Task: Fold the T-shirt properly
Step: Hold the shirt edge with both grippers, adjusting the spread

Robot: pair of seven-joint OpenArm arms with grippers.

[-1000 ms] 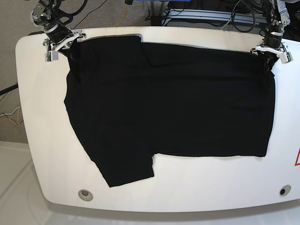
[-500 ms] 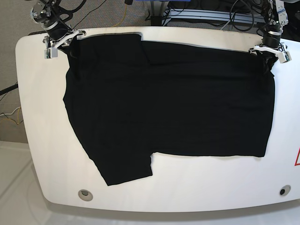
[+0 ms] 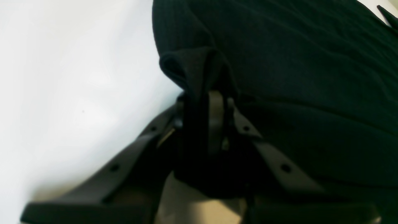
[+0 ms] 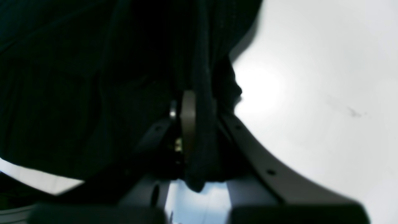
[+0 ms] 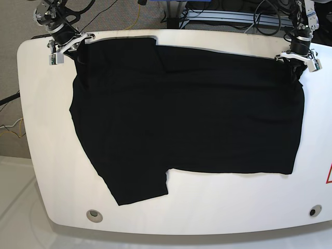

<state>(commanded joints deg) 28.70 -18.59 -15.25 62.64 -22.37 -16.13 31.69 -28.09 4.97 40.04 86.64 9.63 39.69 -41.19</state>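
The black T-shirt [image 5: 187, 114] lies spread flat over the white table [image 5: 218, 207], with one sleeve pointing toward the front left. My right gripper [image 5: 66, 47] is at the far left corner, shut on the shirt's far left edge. In the right wrist view its fingers [image 4: 188, 115] pinch a bunched fold of black cloth [image 4: 93, 77]. My left gripper [image 5: 298, 57] is at the far right corner, shut on the shirt's far right corner. In the left wrist view its fingers [image 3: 215, 115] clamp a rolled fold of cloth [image 3: 186, 67].
Two round holes sit near the table's front edge, one on the left [image 5: 94, 214] and one on the right [image 5: 315, 210]. A red mark [image 5: 329, 175] is at the right edge. Cables and a rack [image 5: 228, 15] lie behind the table.
My right gripper has moved a little toward the table's far edge and my left one a little to the left, with the cloth in them. The shirt has shifted slightly back and pulled flatter.
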